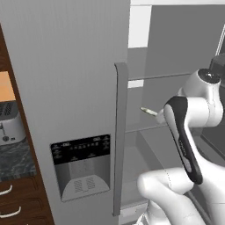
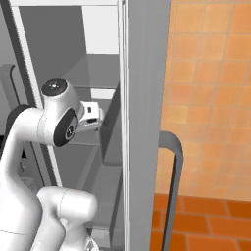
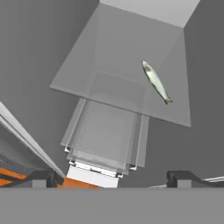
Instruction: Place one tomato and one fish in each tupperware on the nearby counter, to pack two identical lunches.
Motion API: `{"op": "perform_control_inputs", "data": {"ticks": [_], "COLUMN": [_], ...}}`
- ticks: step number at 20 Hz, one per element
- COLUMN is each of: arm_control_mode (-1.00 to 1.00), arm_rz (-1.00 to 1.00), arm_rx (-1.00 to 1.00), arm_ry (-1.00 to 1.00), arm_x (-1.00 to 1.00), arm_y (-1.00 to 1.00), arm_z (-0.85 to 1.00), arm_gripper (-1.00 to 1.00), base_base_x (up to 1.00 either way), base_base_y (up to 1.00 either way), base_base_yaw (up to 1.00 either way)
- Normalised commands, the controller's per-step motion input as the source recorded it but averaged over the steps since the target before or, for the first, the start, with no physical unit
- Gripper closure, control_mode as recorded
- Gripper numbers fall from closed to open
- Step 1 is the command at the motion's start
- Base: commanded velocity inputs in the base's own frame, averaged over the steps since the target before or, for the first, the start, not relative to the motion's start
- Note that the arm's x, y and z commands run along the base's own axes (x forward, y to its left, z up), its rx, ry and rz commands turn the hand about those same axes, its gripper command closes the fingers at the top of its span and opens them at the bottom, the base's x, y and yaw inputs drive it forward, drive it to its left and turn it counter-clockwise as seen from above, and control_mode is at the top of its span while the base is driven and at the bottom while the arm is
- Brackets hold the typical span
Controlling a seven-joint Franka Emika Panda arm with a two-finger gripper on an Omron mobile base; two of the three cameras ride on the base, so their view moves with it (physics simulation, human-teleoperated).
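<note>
One slender silvery-grey fish lies on a glass shelf inside the open fridge. Its pointed end pokes out past my arm in the left base view. My gripper is open, its two dark fingertips set wide apart and nothing between them. It hangs in front of the shelf, short of the fish and not touching it. My hand reaches into the fridge cavity. The black marbled counter lies far left over brown drawers. The tomatoes and the tupperware tubs are out of view.
The closed grey fridge door with its dispenser and long handle stands left of the arm. A steel toaster sits on the counter. The open door's edge and its handle hem in the arm's right. Lower glass shelves stack below.
</note>
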Motion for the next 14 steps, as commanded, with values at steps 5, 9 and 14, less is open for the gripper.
{"op": "perform_control_inputs", "data": {"ticks": [5,9,14], "arm_control_mode": [-1.0,-1.0,-1.0], "arm_rz": [0.0,0.05,0.08], "arm_rx": [-0.01,0.0,0.0], "arm_ry": [0.01,0.11,0.1], "arm_x": [0.53,0.57,0.51], "arm_y": [-0.32,-0.13,-0.01], "arm_z": [-0.18,-0.11,-0.29], "arm_gripper": [-1.0,-1.0,-1.0], "base_base_x": [0.0,0.0,0.0], "base_base_y": [0.0,0.0,0.0], "base_base_yaw": [0.0,0.0,0.0]}}
